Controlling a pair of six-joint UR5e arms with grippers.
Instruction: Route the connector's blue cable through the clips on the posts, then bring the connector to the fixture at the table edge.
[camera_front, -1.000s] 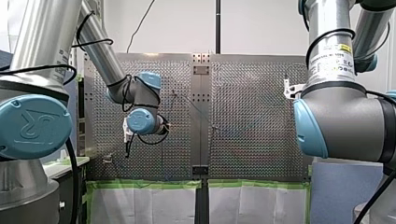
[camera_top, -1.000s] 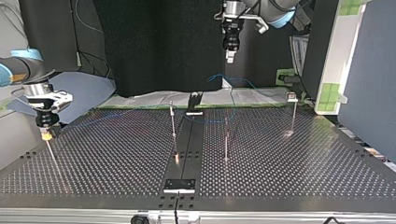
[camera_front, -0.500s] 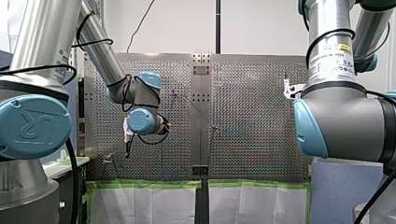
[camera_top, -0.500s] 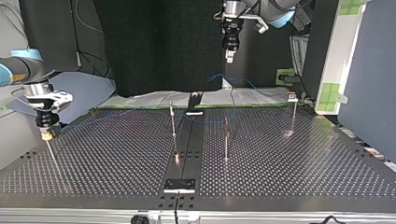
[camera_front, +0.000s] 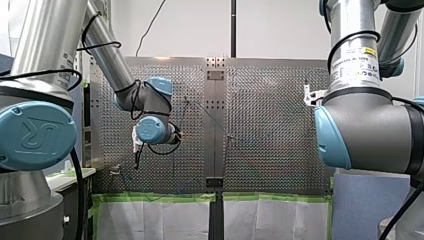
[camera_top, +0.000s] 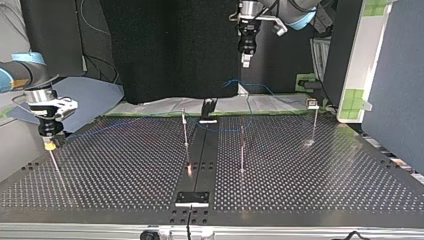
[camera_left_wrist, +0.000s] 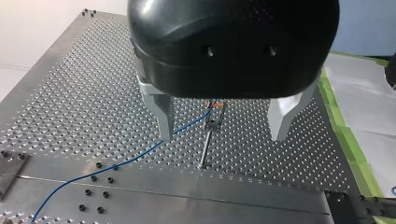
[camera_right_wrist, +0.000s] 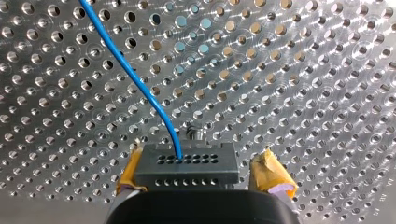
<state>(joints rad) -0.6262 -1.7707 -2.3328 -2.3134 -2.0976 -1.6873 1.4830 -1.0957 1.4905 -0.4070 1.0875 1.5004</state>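
A dark connector (camera_right_wrist: 187, 170) with rows of holes sits between the yellow pads of my right gripper (camera_right_wrist: 202, 155). The gripper is open, and one pad (camera_right_wrist: 270, 173) stands clear of the connector. The blue cable (camera_right_wrist: 140, 86) leaves the connector and runs over the perforated table. In the top view my right gripper (camera_top: 48, 142) hangs at the left, over a thin post (camera_top: 54, 162). My left gripper (camera_left_wrist: 222, 134) is open high above a post (camera_left_wrist: 207, 140). The cable (camera_left_wrist: 135, 156) passes through the clip (camera_left_wrist: 214, 115) on that post. In the top view my left gripper (camera_top: 244, 57) hangs at the back.
Four thin posts (camera_top: 185, 132) (camera_top: 242, 150) (camera_top: 314, 122) stand on the perforated table (camera_top: 125, 170). A black bracket (camera_top: 207, 107) sits at the far end of the centre strip and a plate (camera_top: 191, 197) at the near end. Green tape (camera_left_wrist: 348, 140) marks the table's border.
My left arm's wrist has not shifted in the front view. My right arm and the cable have not moved.
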